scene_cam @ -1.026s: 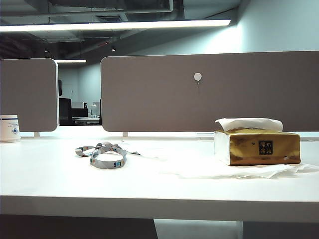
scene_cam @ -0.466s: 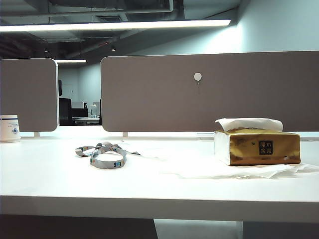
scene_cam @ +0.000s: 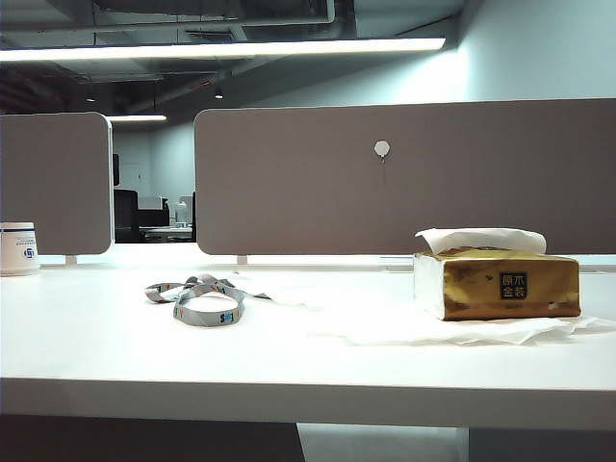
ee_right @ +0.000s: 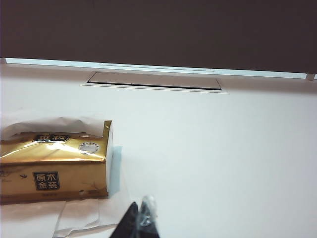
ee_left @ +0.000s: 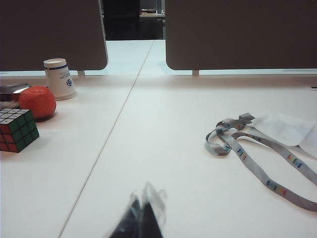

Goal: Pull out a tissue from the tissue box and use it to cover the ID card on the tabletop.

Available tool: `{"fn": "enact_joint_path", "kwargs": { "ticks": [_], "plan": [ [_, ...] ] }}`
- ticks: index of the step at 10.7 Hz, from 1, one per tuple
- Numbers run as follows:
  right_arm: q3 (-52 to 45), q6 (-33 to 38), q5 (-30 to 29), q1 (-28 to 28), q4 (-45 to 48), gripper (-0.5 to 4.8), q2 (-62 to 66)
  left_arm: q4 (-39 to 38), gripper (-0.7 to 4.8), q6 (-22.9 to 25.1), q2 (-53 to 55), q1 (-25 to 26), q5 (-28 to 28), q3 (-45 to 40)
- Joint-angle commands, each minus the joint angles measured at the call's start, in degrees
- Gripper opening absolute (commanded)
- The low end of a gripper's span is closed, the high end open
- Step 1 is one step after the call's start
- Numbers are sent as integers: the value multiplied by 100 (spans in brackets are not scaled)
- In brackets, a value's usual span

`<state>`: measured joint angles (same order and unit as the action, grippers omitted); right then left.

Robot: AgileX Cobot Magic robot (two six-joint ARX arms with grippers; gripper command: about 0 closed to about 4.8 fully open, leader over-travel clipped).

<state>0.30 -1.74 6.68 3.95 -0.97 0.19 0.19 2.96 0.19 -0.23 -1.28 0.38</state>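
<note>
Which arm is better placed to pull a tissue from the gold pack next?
Right, probably. The right tool, shut, sits close beside the tissue box with the tissue sticking out on top. The left tool, also shut, faces the lanyard; its view shows no pack.

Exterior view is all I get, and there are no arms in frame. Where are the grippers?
Observer: The left gripper is low over the tabletop with its jaws together, holding nothing, short of the lanyard.
Operator: Right one?
Observer: The right gripper also has its jaws together and is empty. It is off the white end of the tissue box, not touching it.
Operator: Anything past my left edge?
Observer: Yes. A Rubik's cube and an orange ball sit by the paper cup.
</note>
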Motion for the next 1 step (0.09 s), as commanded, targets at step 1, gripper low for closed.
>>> {"fn": "enact_joint_path", "kwargs": {
  "ticks": [1],
  "plan": [
    [-24,17,26,4,98,-5,-7,66,-5,2,4,-2,13,24]
  ]
}}
